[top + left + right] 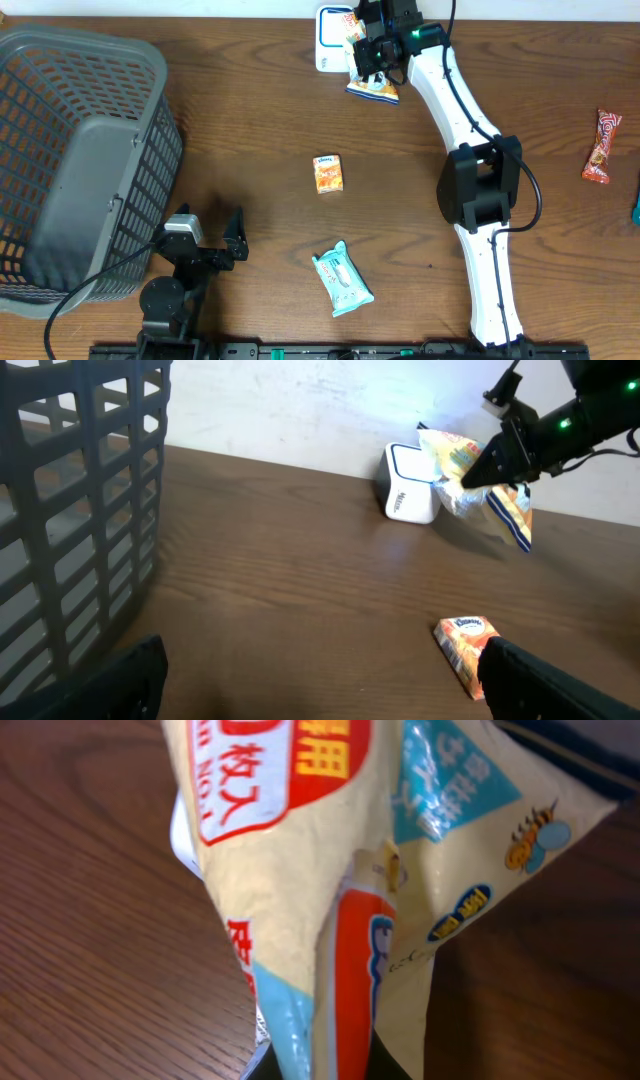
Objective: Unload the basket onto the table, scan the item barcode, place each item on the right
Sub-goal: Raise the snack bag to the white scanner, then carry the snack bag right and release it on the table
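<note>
Basket (80, 150) at the left, scanner (328, 40) at the far edge, snack bag (375, 90) just right of it in the right gripper (370, 55), small box (328, 173) in the middle, wrapped pack (342, 280) nearer the front, candy bar (602, 147) far right.

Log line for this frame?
step: presenting item | right jaws: shut on snack bag, lifted beside white scanner | left jaws: open, empty, by gray basket | on table: orange carton, teal packet

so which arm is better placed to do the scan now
Right. The right gripper is shut on the snack bag, holding it at the white scanner. The left gripper hangs open and empty by the basket, far from it.
</note>
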You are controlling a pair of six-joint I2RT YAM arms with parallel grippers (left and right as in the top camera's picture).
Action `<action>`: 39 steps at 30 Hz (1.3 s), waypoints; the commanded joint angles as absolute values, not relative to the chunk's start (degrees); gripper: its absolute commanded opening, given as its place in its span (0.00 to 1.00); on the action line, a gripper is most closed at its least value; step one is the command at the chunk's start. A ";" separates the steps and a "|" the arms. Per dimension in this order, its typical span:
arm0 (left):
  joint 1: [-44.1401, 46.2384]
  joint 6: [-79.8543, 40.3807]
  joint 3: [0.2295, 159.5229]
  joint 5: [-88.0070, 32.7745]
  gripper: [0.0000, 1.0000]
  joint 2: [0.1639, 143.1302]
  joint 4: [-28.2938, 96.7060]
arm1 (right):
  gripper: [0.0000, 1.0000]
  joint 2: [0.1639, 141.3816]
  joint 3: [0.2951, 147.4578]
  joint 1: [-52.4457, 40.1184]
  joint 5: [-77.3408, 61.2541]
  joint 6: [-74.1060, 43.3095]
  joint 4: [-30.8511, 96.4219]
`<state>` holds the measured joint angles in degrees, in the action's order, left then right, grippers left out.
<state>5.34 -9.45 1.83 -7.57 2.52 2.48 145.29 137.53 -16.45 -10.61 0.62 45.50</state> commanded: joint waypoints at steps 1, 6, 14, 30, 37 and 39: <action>5.10 -10.20 0.23 -7.94 0.98 2.48 3.29 | 0.01 144.42 139.98 -17.58 -10.61 0.01 45.71; 5.10 -10.20 0.23 -7.94 0.98 2.48 3.31 | 0.01 143.55 142.30 -16.88 -9.26 -0.05 52.16; 5.10 -10.20 0.23 -7.94 0.98 2.48 3.29 | 0.01 140.33 145.47 -9.17 8.34 -3.16 73.56; 5.10 -10.20 0.23 -7.94 0.98 2.48 3.29 | 0.03 140.62 128.95 22.79 14.46 2.87 67.59; 5.10 -10.20 0.23 -7.94 0.98 2.48 3.29 | 0.99 138.82 133.12 29.87 3.55 -0.36 69.45; 5.10 -10.20 0.23 -7.94 0.98 2.48 3.29 | 0.99 137.08 136.57 30.46 -1.08 -2.00 70.65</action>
